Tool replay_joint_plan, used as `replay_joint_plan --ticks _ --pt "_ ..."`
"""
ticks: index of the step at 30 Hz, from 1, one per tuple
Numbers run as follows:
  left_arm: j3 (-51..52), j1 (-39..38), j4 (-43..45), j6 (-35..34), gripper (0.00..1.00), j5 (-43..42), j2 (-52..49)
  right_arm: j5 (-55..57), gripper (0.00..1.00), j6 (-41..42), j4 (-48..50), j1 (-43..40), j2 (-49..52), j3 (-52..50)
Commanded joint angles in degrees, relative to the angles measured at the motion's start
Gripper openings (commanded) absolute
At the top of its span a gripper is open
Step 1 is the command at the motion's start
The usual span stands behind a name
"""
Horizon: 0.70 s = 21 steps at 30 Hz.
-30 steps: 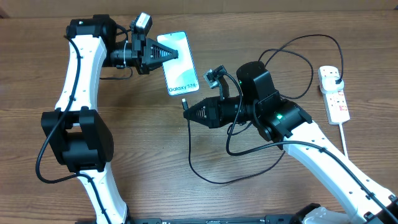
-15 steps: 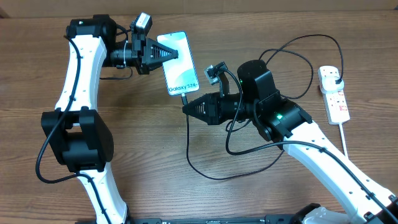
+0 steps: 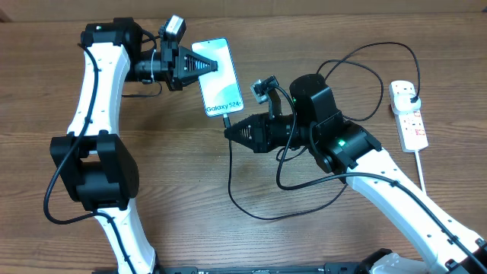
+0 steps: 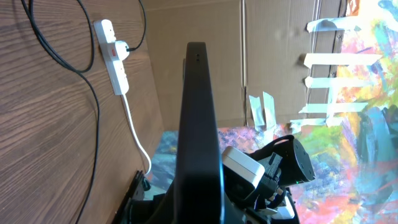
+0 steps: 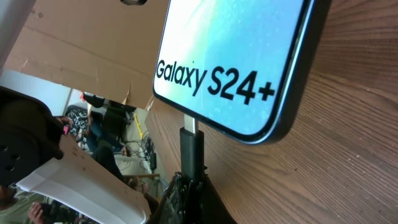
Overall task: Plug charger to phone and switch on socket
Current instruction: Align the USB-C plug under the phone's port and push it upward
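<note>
Fingers [image 3: 243, 134] on my right gripper [image 3: 227, 130], clenched on the charger [image 5: 192, 152], had just edged its tip against the phone's [image 3: 217, 76] bottom port; switching the socket [image 3: 411, 122] remained.

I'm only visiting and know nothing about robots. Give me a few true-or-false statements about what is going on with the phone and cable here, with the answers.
1. The left gripper is clamped on the phone by its side edge. True.
2. The phone's screen is dark. False: it is lit and reads "Galaxy S24+".
3. The right gripper holds the charger by its connector, right at the phone's bottom edge. True.
4. The socket lies right beside the phone. False: it lies far off at the right side of the overhead view.
5. The charger's white plug lies loose on the wood. False: it sits in the socket.
</note>
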<state>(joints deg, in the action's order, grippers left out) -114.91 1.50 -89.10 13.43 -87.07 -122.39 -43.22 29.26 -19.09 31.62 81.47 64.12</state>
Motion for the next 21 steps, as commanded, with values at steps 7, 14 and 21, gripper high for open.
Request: replay_joint_plan --ticks 7,14,21 --pt "-1.07 -0.04 -0.52 -0.83 0.04 -3.39 0.59 3.39 0.04 -1.22 0.66 0.13 -1.75 -0.04" --pt "-1.07 -0.04 -0.66 -0.81 0.04 -2.67 0.59 4.22 0.04 -1.66 0.79 0.13 -1.75 -0.04" --pt "-1.07 -0.04 -0.68 -0.81 0.04 -2.49 0.59 4.83 0.04 -1.66 0.83 0.02 -1.75 -0.04"
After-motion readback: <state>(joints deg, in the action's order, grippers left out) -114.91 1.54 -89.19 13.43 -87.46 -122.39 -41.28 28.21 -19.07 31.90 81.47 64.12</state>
